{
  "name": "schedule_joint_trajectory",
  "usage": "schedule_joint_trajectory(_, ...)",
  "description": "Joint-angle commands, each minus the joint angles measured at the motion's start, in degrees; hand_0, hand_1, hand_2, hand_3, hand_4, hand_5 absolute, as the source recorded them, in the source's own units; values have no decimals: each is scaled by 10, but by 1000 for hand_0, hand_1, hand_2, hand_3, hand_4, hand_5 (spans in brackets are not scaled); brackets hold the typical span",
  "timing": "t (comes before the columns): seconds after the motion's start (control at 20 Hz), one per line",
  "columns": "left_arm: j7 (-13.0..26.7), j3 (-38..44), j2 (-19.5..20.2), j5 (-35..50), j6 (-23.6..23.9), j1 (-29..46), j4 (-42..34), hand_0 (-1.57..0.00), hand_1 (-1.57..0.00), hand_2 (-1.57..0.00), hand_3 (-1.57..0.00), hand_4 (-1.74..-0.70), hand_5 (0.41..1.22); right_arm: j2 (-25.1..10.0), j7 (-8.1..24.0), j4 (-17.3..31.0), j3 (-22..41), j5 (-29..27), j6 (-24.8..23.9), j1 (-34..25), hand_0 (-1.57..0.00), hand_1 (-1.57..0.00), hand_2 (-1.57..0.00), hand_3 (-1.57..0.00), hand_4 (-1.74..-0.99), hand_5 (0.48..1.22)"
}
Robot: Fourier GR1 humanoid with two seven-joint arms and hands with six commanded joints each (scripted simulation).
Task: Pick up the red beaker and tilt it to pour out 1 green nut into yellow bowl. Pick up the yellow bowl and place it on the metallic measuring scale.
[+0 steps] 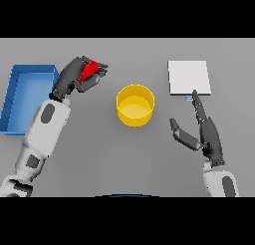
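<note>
- Left hand fingers curled round small red beaker, its long axis slanting up and right, not toward round yellow bowl.
- Beaker left of bowl, apart.
- Right hand fingers straight, fingertip touching flat pale metallic scale.
- Blue tray far left.

Lab bench: beaker, measuring scale

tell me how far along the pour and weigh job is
Done: the left hand is curled round the red beaker, left of the yellow bowl. In hand: getting it over the bowl; no nut shows inside. Left: the pour, then moving the bowl to the metallic scale, where the open right hand waits.
</note>
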Motion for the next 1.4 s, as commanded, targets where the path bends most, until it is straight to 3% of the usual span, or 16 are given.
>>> schedule_joint_trajectory(0.0, 19, -16, 8, -20, -10, -12, -1, -1568, -1568, -1568, -1567, -1737, 1125, 0, 1, 1, 0, 0, 0, -3, 1, 1, 1, 1, -1186, 660)
schedule_joint_trajectory(0.35, 67, -138, 36, -172, -50, -80, 11, -1570, -1570, -1570, -1570, -1740, 1174, 4, 16, 6, -4, -8, 3, -10, 1, 1, 1, 1, -1183, 671)
schedule_joint_trajectory(0.5, 83, -189, 40, -233, -82, -111, 27, -1571, -1571, -1571, -1571, -1741, 1197, 7, 7, -1, 0, -11, 6, -2, 1, 1, 1, 1, -1187, 676)
schedule_joint_trajectory(0.55, 83, -204, 43, -253, -96, -122, 38, -1571, -1571, -1571, -1571, -1689, 1202, 3, 13, 0, -5, -15, 7, -4, 1, 1, 1, 1, -1191, 675)
schedule_joint_trajectory(0.6, 83, -220, 43, -272, -107, -134, 49, -1571, -1571, -1571, -1492, -1698, 1205, 4, 12, -6, -7, -21, 8, -1, 1, 1, 1, 1, -1190, 675)
schedule_joint_trajectory(0.9, 35, -300, 55, -354, -173, -207, 85, -1571, -1571, -1571, -1295, -1719, 1217, 18, 18, 3, -9, -38, 12, 3, 1, 1, 1, 1, -1206, 639)
schedule_joint_trajectory(1.1, -9, -349, 45, -397, -178, -236, 109, -1571, -1571, -1571, -1458, -1727, 1219, 16, 8, -2, -10, -27, 1, 9, 1, 1, 1, 1, -1221, 610)
schedule_joint_trajectory(1.35, -46, -410, 46, -462, -170, -281, 145, -1571, -1571, -1571, -1534, -1734, 1220, 20, -5, 5, -10, -18, -9, 6, 1, 1, 1, 1, -1185, 575)
